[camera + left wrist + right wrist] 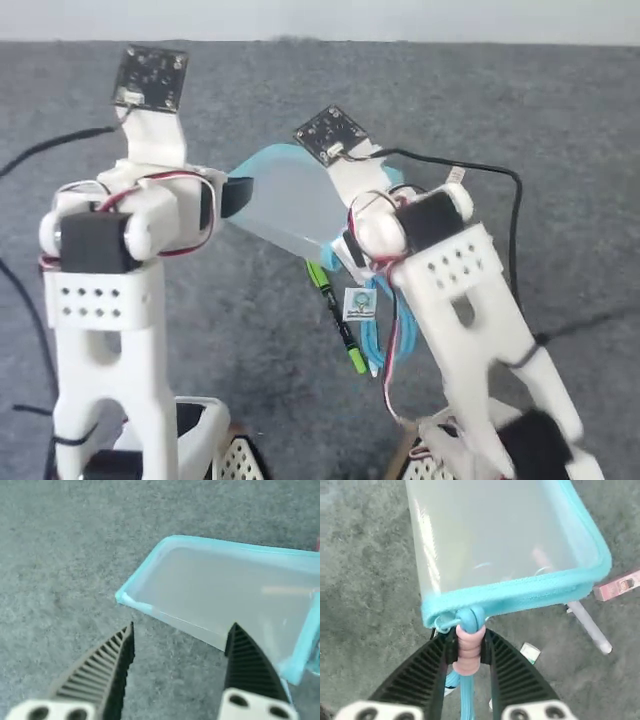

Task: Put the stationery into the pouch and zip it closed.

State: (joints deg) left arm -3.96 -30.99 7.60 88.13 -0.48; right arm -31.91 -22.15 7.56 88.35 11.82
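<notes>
Pink zip pull of turquoise pouch pinched in right claw; left claw agape, empty.

The supporting surface was found to be covered in a grey, carpet-like material extending across the whole visible area. A translucent pouch edged in turquoise was observed on it, one corner seen resting on the covering; whether it lay fully flat could not be established. Just beside the pouch, a green pen with a black section was recorded lying on the covering, with a small white printed tag and a turquoise cord close against it. A white pen and a small pink item were also noted near the pouch. A black cable was seen trailing along one edge.
</notes>
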